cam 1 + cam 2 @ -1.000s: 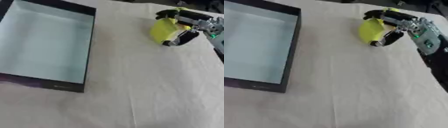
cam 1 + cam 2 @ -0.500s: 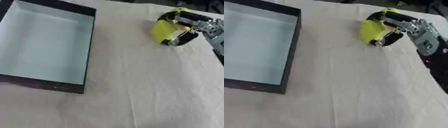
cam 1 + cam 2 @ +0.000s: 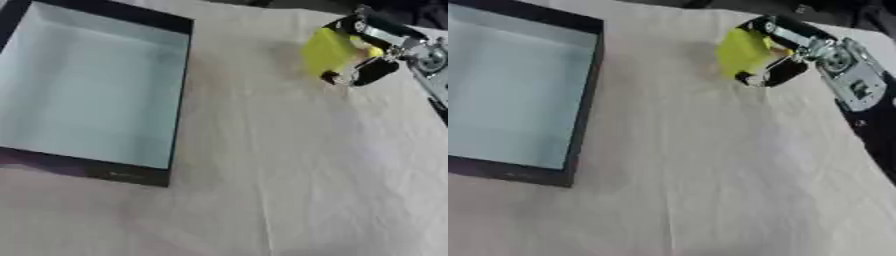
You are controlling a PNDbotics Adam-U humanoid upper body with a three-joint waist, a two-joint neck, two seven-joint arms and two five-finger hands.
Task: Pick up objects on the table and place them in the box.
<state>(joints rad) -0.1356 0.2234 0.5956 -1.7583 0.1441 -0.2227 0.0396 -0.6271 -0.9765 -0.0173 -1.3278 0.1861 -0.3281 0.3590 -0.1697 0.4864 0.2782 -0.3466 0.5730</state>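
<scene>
My right hand [image 3: 794,52] sits in the upper right of the frame, fingers and thumb curled around a yellow object [image 3: 741,51], which looks held just above the cream cloth-covered table [image 3: 710,170]. The black-walled box [image 3: 87,90] with its pale interior fills the upper left, well apart from my hand.

Probably a lab or test bench: only a table under creased beige cloth [image 3: 289,175], with a dark-walled, pale-floored box [image 3: 171,95] at nine o'clock.
</scene>
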